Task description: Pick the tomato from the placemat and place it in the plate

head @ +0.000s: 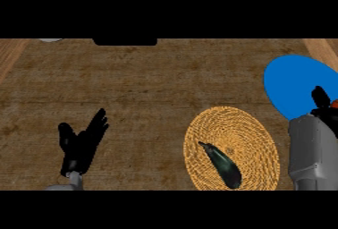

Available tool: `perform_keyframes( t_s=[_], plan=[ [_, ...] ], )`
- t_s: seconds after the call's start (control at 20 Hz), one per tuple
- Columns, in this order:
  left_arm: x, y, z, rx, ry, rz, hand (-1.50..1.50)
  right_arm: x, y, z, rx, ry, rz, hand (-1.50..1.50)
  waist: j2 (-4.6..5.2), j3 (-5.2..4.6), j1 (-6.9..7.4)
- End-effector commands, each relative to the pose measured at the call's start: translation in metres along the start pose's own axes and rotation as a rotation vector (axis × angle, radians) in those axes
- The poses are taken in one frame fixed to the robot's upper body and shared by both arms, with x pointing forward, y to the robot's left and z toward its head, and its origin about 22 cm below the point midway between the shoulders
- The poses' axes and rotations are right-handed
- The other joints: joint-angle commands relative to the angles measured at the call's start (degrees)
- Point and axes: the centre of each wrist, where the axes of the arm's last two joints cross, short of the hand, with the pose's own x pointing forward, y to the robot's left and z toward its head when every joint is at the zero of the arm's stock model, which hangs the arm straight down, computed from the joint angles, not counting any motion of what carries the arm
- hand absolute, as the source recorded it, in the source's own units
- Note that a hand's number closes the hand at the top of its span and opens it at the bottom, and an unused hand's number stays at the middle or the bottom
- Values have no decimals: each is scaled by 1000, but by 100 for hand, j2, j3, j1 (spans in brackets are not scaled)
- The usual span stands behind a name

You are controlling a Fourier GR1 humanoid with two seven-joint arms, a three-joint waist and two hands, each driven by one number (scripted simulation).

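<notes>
Counter [145, 89]: a brown, coarse-grained surface that fills the view from above, with paler wood strips at the far left and far right corners.
Placemat [254, 134]: a round woven mat in straw yellow, lying right of centre near the lower edge, just beside the plate.
Plate [293, 82]: plain blue and round, at the far right, partly cut off by the view's edge.
Right forearm [314, 152]: grey, rising from the lower right corner beside the placemat toward the plate.
Left hand [78, 150]: black, at lower left, well apart from everything else; it is resting with fingers straight, spread and pointing up, holding nothing.
Eggplant [224, 166]: dark and slender, lying at a slant on the near part of the placemat.
Right hand [321, 102]: black, over the plate's near right rim, closed around the tomato.
Tomato [335, 104]: off the placemat, held in the right hand above the plate's edge; only a red sliver shows at the view's right border.
</notes>
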Motion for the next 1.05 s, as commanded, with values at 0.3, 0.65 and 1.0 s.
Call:
perform_keyframes(
  t_s=[0.3, 0.65, 1.0],
  plan=[
    [-5, -4, 6, 4, 7, -26, 0, -36, -35, 50, 176, 9, -88, -150, -1, -10, 42],
    [4, -7, 5, -10, 28, 12, 0, -54, -33, 64, 221, 26, 2, -150, 6, -15, 80],
    [5, 12, -9, -2, 6, 0, 0, -58, -36, 73, 257, 42, 19, -150, 1, -21, 77]
  ],
)
